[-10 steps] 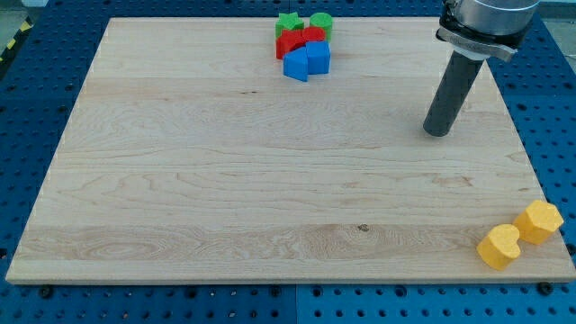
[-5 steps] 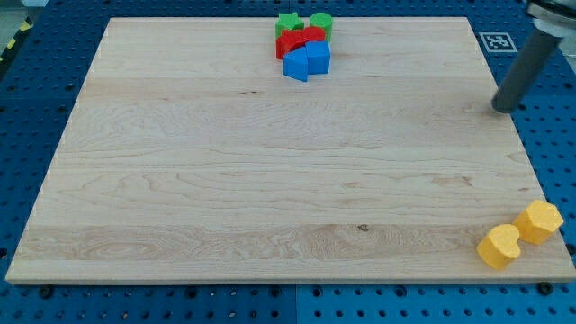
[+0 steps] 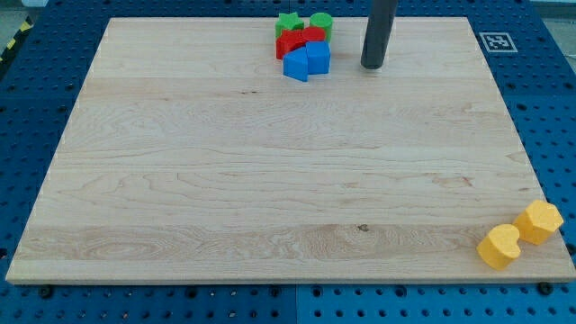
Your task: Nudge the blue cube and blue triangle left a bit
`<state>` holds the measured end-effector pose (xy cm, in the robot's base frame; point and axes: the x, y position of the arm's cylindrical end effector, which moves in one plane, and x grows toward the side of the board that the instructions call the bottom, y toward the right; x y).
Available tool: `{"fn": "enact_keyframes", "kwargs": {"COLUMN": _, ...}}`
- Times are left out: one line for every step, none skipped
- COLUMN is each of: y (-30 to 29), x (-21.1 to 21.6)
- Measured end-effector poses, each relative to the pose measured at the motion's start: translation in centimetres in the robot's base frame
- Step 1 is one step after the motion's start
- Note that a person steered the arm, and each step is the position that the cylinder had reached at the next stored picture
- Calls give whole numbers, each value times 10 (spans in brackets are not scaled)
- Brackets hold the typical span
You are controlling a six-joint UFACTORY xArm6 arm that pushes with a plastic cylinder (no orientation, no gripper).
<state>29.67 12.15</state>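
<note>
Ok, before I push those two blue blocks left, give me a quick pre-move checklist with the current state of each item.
1. My tip is on the view's right of the blue cube: ok.
2. Gap between tip and cube, no contact yet: ok.
3. Blue triangle touches the cube's left side, so both should move together: ok.
4. Board left of the blue pair is free: ok.
5. Red blocks sit against the pair's top side and may drag along: not ok.
6. Tip exactly level with the cube's middle: cannot tell.

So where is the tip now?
My tip sits near the view's top edge, just right of the blue cube and blue triangle, apart from both.
</note>
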Motion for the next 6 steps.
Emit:
{"fn": "enact_keyframes", "kwargs": {"y": -7, "x": -6}}
{"fn": "enact_keyframes", "kwargs": {"y": -42, "x": 9}}
{"fn": "enact_keyframes", "kwargs": {"y": -76, "x": 19}}
{"fn": "enact_keyframes", "kwargs": {"y": -78, "x": 26}}
{"fn": "enact_keyframes", "kwargs": {"y": -78, "x": 27}}
{"fn": "enact_keyframes", "kwargs": {"y": -69, "x": 27}}
